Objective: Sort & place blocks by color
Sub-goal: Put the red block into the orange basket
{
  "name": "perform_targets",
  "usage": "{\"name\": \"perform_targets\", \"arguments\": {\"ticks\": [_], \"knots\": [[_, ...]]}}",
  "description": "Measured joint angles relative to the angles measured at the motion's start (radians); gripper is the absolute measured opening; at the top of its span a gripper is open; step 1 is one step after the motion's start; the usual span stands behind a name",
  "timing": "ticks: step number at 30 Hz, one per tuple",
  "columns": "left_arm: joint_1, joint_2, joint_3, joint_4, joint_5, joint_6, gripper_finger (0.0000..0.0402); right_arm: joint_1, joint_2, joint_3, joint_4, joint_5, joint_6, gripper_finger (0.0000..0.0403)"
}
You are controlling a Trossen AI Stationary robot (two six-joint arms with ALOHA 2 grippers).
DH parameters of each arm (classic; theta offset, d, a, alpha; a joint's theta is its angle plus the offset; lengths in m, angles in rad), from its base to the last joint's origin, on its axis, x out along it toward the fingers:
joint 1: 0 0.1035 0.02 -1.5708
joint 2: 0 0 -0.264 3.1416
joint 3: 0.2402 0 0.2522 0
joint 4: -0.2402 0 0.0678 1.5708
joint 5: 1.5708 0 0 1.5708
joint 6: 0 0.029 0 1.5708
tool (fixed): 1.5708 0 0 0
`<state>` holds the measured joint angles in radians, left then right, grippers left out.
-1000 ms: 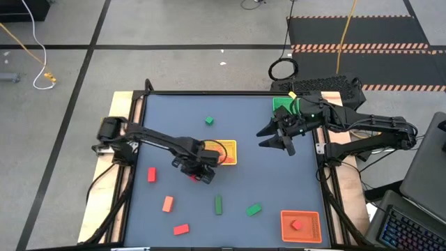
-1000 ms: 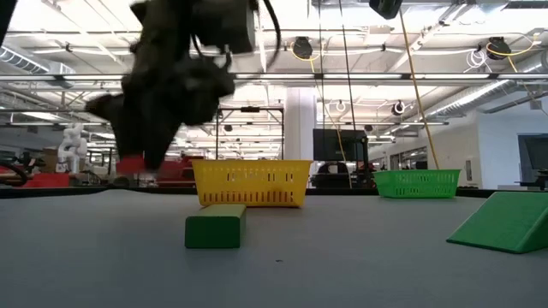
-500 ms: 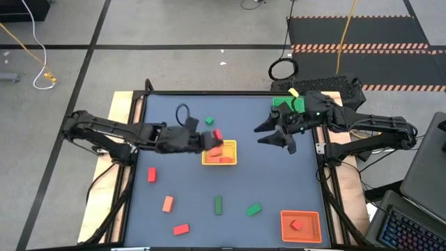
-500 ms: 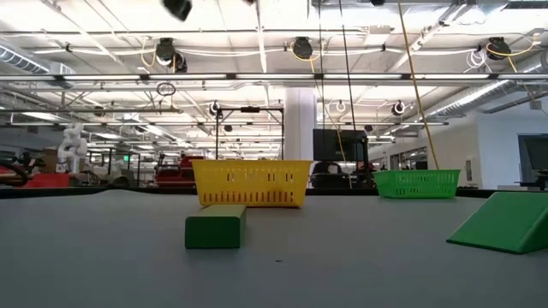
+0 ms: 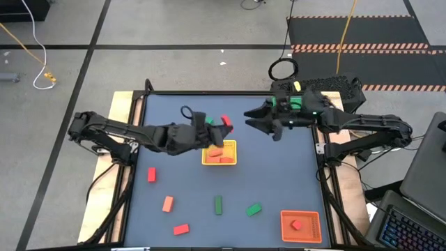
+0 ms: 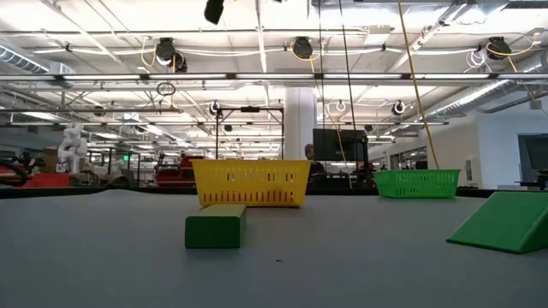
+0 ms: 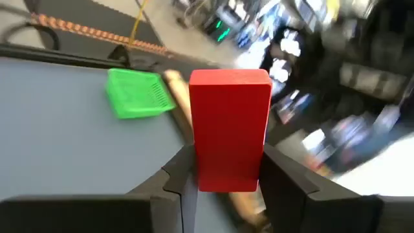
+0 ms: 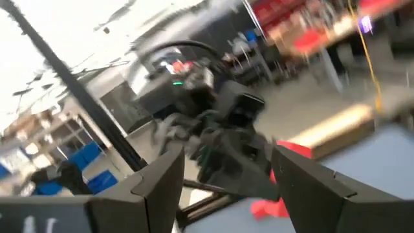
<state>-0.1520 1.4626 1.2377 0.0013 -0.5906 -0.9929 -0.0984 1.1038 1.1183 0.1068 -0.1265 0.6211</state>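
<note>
Blocks lie scattered across your table [image 5: 279, 188]. Your left gripper [image 5: 220, 126] pinches a red block [image 5: 225, 122] above the far edge of the yellow tray [image 5: 231, 149], which already holds orange-red blocks [image 5: 217, 153]. In the left wrist view that red block [image 7: 229, 129] stands upright between the fingers [image 7: 178, 178], with the green tray [image 7: 137, 93] beyond it. Your right gripper [image 5: 255, 117] hovers near the green tray [image 5: 286, 102], jaws spread and holding nothing. Red blocks [image 5: 152, 174] sit on the left; green blocks [image 5: 253, 208] lie nearer the front, close to the orange tray [image 5: 301, 224].
</note>
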Motion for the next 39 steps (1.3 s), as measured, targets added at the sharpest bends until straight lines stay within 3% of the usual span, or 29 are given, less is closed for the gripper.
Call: {"name": "perform_targets", "arguments": {"ticks": [7, 10, 14, 17, 21, 39], "knots": [[0.005, 0.006, 0.000, -0.075, 0.025, 0.284, 0.0128, 0.001, 0.113, -0.001, -0.164, -0.013, 0.216, 0.0228], [0.016, -0.001, 0.000, -0.149, 0.052, 0.330, 0.0128, 0.000, 0.152, -0.001, -0.131, -0.062, 0.266, 0.0228], [0.036, -0.001, 0.000, -0.300, 0.102, 0.331, 0.0128, 0.000, 0.172, -0.001, -0.039, -0.078, 0.285, 0.0228], [0.050, -0.001, 0.000, -0.365, 0.104, 0.327, 0.0128, 0.000, 0.173, 0.000, -0.047, -0.006, 0.280, 0.0228], [0.074, -0.001, 0.000, -0.364, 0.121, 0.332, 0.0128, -0.001, 0.196, 0.000, -0.085, 0.099, 0.254, 0.0228], [0.100, 0.004, 0.000, -0.489, 0.203, 0.312, 0.0128, 0.000, 0.389, 0.000, 0.106, 0.149, 0.303, 0.0226]]}}
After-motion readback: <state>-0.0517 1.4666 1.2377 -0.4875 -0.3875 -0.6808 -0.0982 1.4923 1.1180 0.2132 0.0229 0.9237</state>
